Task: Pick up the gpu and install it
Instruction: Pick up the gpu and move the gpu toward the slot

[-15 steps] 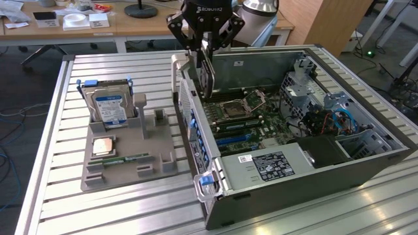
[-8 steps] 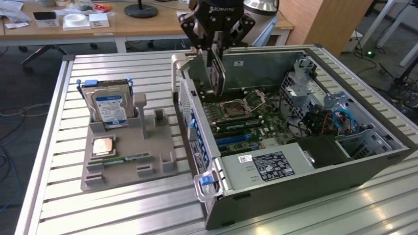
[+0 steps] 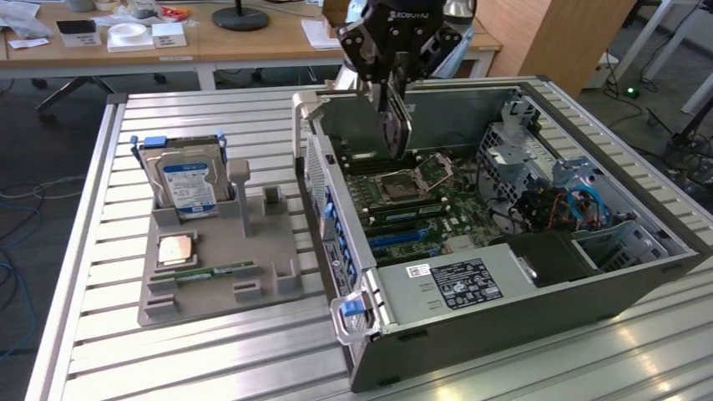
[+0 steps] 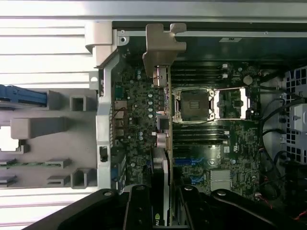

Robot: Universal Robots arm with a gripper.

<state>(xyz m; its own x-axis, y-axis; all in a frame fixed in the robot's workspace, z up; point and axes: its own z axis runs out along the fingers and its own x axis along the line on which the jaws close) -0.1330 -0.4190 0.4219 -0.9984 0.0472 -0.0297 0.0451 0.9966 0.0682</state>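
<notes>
Clamped gpu [image 3: 398, 129] edge-on in partly closed gripper [image 3: 392, 83], hanging over motherboard [image 3: 418, 209] by rear wall of case [image 3: 502, 334]. Risked bracket [image 4: 163, 45] catching that wall, or missing the slot, if tilted.

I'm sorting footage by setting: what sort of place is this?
Probably a robotics lab or workshop: an open PC case sits on a slatted metal bench, beside a fixture holding a hard drive, with office desks behind.

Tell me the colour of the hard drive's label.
Blue and white, on the hard drive; clearest in the exterior view.
</notes>
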